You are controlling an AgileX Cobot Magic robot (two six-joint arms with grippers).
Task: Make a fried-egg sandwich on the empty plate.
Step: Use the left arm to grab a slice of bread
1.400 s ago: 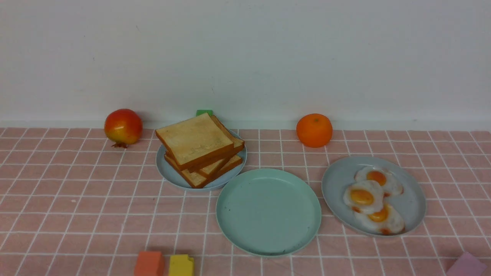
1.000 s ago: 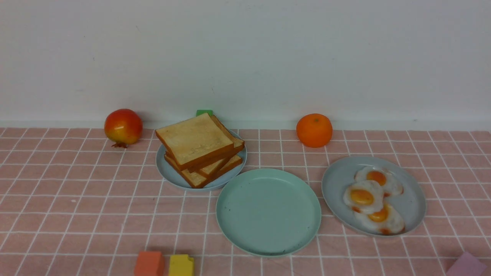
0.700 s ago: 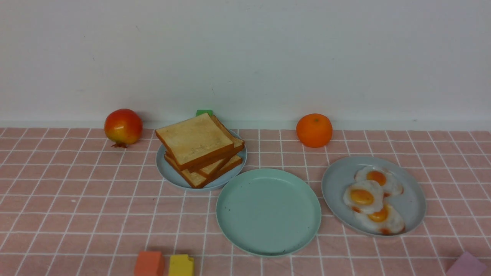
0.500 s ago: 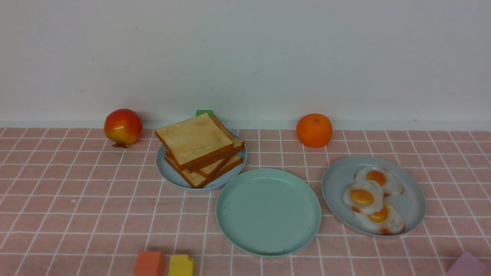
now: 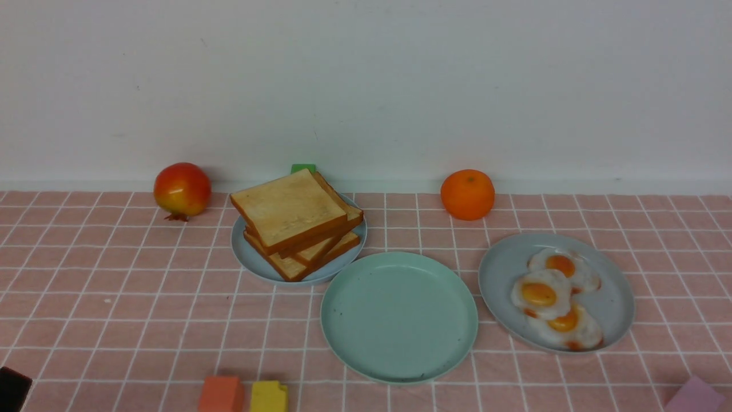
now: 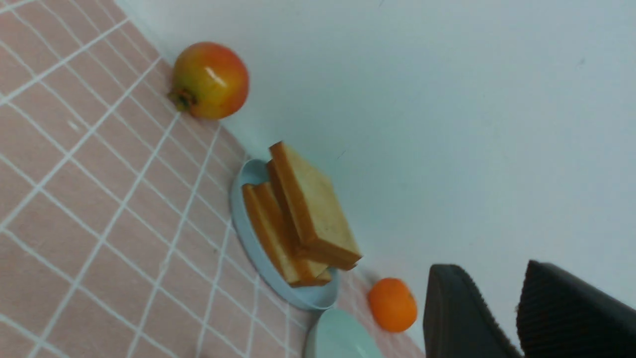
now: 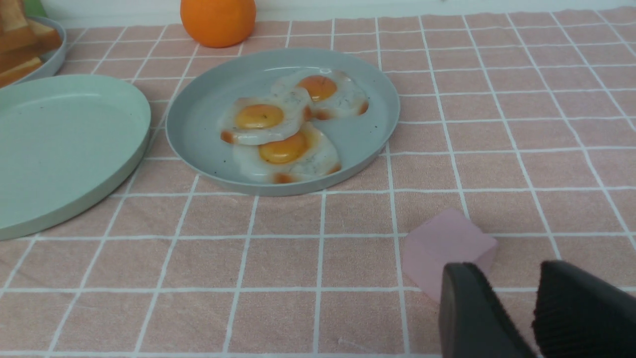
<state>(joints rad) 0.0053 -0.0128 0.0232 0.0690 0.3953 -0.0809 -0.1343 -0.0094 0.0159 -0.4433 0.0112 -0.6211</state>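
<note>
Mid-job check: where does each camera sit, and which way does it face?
Front view: between the arms, facing the wall over the mint plate, toast stack and egg plate; dark robot scrap at lower left.
Left wrist view: rolled sideways, facing the toast stack and wall; left pincer in shot.
Right wrist view: low, facing the egg plate; right pincer by a pink block.
Shared: the mint plate and orange show in all three.
</note>
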